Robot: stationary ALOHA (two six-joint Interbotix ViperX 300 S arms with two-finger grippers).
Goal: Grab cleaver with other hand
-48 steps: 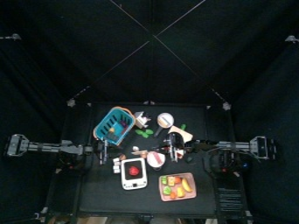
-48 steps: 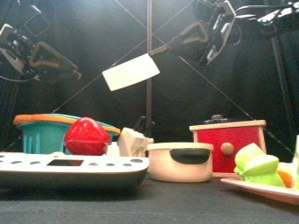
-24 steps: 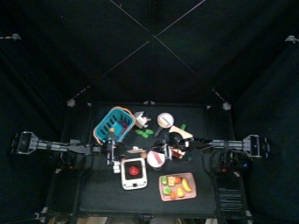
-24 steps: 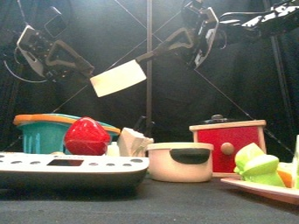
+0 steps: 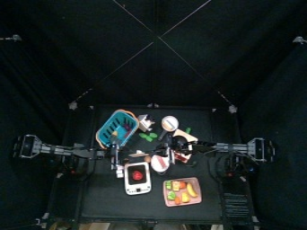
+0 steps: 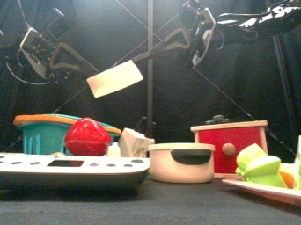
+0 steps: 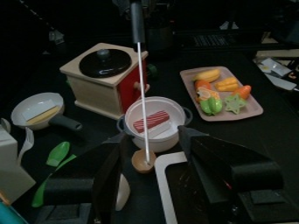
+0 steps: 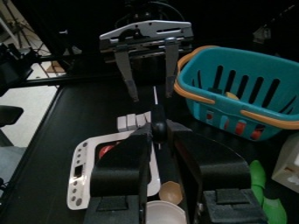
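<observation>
The cleaver [image 6: 115,79] hangs in the air above the table, its pale blade tilted down to the left and its dark handle rising to the right. My right gripper [image 6: 195,33] is shut on the handle end. In the left wrist view the cleaver [image 7: 140,66] shows edge-on as a thin upright line. My left gripper [image 6: 56,58] hangs at the left end of the blade with its jaws wide open and the blade's tip between them. The left gripper's fingers stand on both sides of the blade's end.
Under the arms stand a teal basket [image 6: 45,132], a red toy fruit [image 6: 84,138], a white scale [image 6: 70,169], a white pot [image 6: 179,163], a red grinder [image 6: 231,144] and a tray of toy vegetables [image 7: 228,92].
The cleaver has moved a little to the left. My left gripper has come in towards the blade and its jaws stand a little wider.
</observation>
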